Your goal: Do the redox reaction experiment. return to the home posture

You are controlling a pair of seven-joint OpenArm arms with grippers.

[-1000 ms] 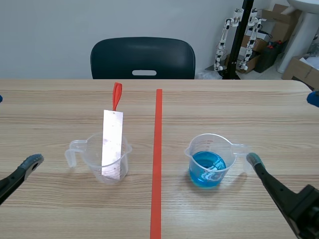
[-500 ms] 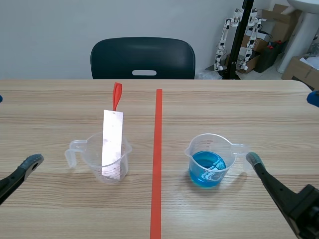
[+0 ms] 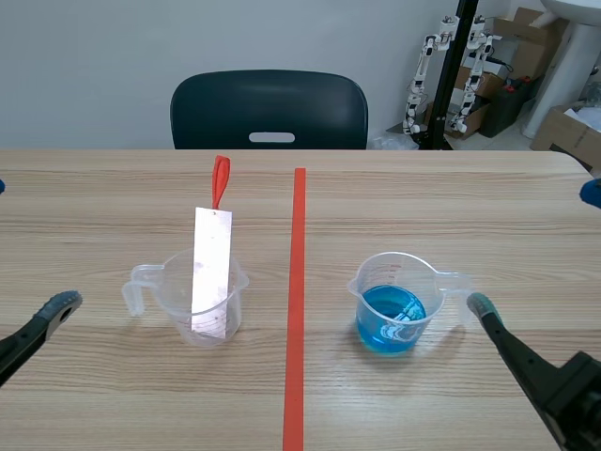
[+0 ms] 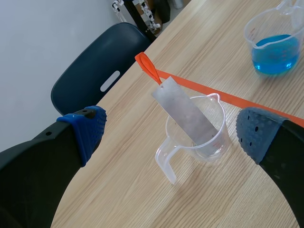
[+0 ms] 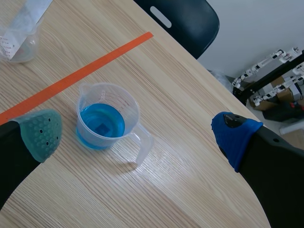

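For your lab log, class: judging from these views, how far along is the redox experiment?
Looks not started yet: the flat silvery metal strip with an orange-red loop leans in the clear plastic beaker left of the orange-red tape line; the clear plastic beaker of blue liquid stands apart. In hand: nothing; the left gripper and right gripper are open, clear of both beakers. Left: the whole experiment, then returning home; both arms sit low at the near edge.
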